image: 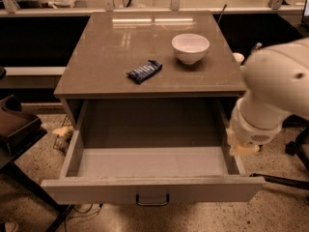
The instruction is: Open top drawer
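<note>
The top drawer is pulled far out of the cabinet. Its plain grey interior holds nothing, and its small dark bar handle sits at the centre of the front. My gripper hangs below the large white arm, just outside the drawer's right side wall about halfway back. It holds nothing that I can see. Part of it is hidden by the arm.
On the brown cabinet top stand a white bowl and a dark blue snack bar. A dark chair stands at the left. Litter lies on the speckled floor by the cabinet's left side.
</note>
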### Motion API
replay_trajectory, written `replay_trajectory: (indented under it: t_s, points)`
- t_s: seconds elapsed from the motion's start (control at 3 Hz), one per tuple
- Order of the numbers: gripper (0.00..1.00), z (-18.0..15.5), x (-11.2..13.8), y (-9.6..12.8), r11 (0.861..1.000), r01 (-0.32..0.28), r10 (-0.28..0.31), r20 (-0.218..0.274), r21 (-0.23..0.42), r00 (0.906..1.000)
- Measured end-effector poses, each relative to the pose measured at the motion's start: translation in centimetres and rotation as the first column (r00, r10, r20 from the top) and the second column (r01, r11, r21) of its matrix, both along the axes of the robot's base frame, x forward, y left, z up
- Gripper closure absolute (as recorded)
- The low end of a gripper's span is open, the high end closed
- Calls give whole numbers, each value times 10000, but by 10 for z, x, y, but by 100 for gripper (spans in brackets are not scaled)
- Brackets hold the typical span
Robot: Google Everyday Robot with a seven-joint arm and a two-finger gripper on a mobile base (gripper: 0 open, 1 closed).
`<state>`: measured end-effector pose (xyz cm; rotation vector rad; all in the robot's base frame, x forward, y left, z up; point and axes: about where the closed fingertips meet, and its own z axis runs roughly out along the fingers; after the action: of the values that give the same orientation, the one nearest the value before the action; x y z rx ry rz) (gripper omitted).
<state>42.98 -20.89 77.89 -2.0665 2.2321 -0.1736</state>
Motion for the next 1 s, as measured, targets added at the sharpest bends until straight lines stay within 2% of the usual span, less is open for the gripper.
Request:
replay_trajectory:
  t_s: [0.33,0.67,1.0]
  points:
    - [88,-18,27,-1,9869,145,-274,784,1609,9965]
    - [100,-19,34,3,9815,120,-320,1024,1908,9942]
    - [100,-19,34,3,9815,120,-320,1024,1908,9942]
